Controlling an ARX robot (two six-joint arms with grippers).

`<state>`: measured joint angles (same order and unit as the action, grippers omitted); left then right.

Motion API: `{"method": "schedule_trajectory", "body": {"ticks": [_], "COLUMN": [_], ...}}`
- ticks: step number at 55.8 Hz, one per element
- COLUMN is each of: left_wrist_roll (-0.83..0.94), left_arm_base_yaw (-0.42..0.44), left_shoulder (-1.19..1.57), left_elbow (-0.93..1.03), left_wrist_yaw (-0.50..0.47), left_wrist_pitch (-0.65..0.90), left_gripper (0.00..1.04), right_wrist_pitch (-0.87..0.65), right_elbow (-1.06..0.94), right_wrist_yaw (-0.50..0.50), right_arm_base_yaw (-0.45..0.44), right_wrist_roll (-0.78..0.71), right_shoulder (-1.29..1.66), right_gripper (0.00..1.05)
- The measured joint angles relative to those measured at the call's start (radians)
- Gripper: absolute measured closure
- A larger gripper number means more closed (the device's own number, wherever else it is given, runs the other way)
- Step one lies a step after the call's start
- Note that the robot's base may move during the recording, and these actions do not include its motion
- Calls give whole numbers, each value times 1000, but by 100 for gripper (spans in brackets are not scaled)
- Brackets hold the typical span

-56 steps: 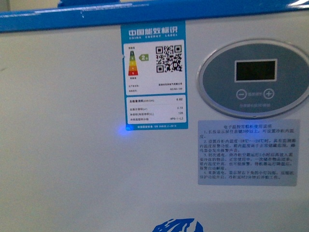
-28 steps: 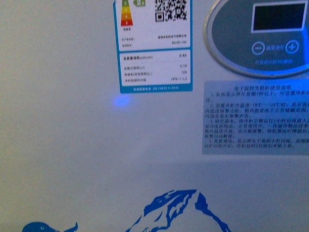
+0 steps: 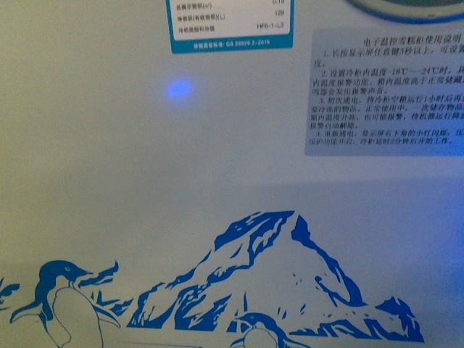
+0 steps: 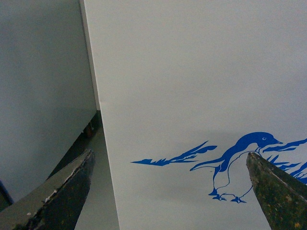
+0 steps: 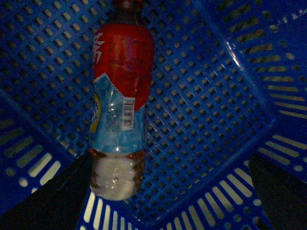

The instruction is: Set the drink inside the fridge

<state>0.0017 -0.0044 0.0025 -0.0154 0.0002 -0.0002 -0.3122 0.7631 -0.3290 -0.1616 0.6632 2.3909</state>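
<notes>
The drink, a clear plastic bottle with red label, lies in the blue plastic basket, base toward the right gripper, long axis pointing away from it. This nearer gripper is spread and empty; the left gripper, also spread, faces the white fridge

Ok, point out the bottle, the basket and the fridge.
bottle [image 5: 122, 62]: right wrist view, on its red label.
basket [image 5: 206, 124]: right wrist view, on its perforated blue wall.
fridge [image 3: 101, 188]: front view, on its bare white front.
</notes>
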Motion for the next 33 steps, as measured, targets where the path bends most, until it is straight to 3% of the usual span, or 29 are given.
{"method": "schedule_trajectory", "body": {"ticks": [33], "left_wrist_roll": [0], "left_arm_base_yaw": [0], "left_shoulder": [0], "left_elbow": [0], "left_wrist_yaw": [0], "left_wrist_pitch": [0], "left_gripper": [8], "right_wrist_pitch": [-40], "right_elbow": [346], "right_wrist_yaw": [109], "right_arm_base_yaw": [-2], "right_wrist_roll": [57], "right_shoulder": [397], "right_gripper": [8]}}
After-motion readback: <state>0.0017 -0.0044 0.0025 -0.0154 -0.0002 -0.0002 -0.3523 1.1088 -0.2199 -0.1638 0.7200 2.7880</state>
